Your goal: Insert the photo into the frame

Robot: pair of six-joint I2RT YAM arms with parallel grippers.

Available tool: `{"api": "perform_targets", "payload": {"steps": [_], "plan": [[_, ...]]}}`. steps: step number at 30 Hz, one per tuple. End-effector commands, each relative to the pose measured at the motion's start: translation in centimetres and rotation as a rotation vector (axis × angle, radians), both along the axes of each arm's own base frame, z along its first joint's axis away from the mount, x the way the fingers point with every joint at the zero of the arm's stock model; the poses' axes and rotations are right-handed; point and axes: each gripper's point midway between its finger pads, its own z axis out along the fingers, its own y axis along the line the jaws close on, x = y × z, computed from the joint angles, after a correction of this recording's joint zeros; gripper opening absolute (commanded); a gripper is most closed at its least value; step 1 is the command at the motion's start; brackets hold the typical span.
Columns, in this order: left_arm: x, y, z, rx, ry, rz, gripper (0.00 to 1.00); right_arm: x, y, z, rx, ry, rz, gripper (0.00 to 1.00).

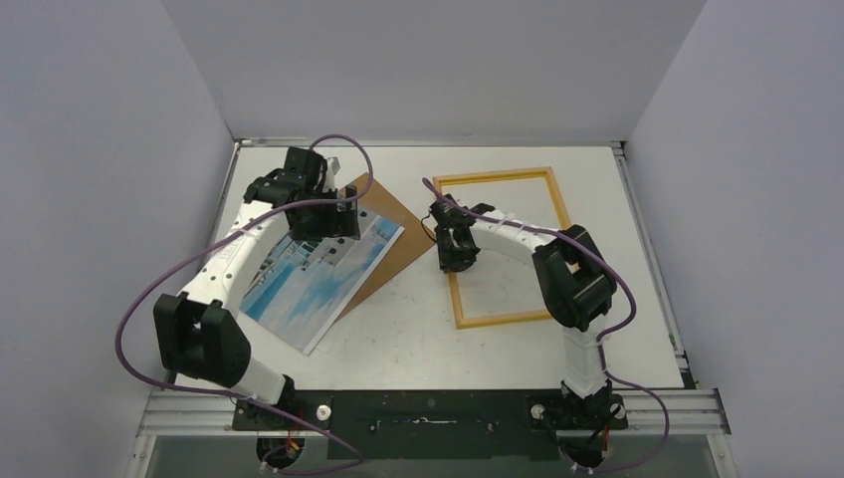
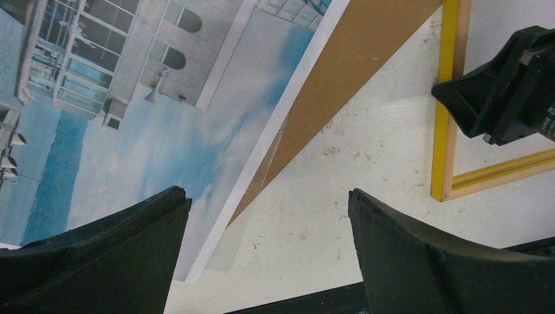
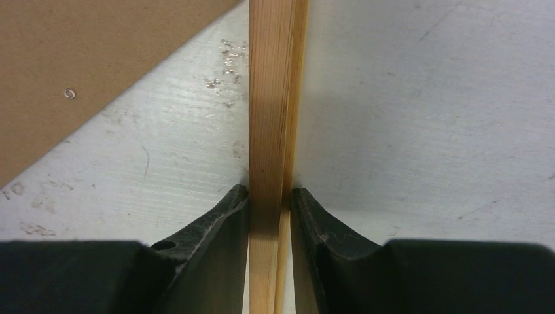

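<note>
Right jaws are clenched on the left rail of the frame, which is seen on the table at three o'clock. Left jaws are held wide apart above the photo, laid at nine o'clock across a brown board.

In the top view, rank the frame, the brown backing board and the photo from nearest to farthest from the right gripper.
1. The frame: the right gripper is shut on its left rail.
2. The brown backing board: just left of the gripper, flat on the table.
3. The photo: farther left, lying over the board.
</note>
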Motion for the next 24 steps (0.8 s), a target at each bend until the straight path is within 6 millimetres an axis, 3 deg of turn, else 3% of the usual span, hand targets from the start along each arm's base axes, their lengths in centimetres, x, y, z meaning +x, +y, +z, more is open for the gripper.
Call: {"api": "perform_targets", "payload": {"steps": [1, 5, 8, 11, 16, 20, 24], "plan": [[2.3, -0.7, -0.8, -0.033, -0.033, 0.012, 0.9, -1.0, 4.7, -0.1, 0.124, 0.035, 0.056, 0.2], [4.0, -0.8, -2.6, -0.039, -0.011, 0.063, 0.9, -1.7, 6.0, -0.2, 0.148, 0.045, 0.069, 0.21], [6.3, -2.2, -3.5, -0.127, 0.003, 0.115, 0.89, -1.4, 5.8, 0.8, 0.172, 0.048, 0.056, 0.25], [8.6, -3.5, -4.7, -0.185, 0.024, 0.144, 0.86, -0.2, 5.1, 3.0, 0.218, 0.01, 0.036, 0.35], [11.1, -3.8, -6.8, -0.173, 0.049, 0.157, 0.81, 2.5, 2.0, 7.4, 0.27, -0.086, -0.017, 0.54], [11.8, -2.6, -8.1, -0.127, 0.051, 0.178, 0.76, 3.5, 1.9, 8.9, 0.351, -0.117, -0.007, 0.56], [10.7, -1.1, -9.0, -0.107, 0.08, 0.209, 0.65, 3.7, 4.7, 8.9, 0.519, -0.08, -0.044, 0.49]]}}
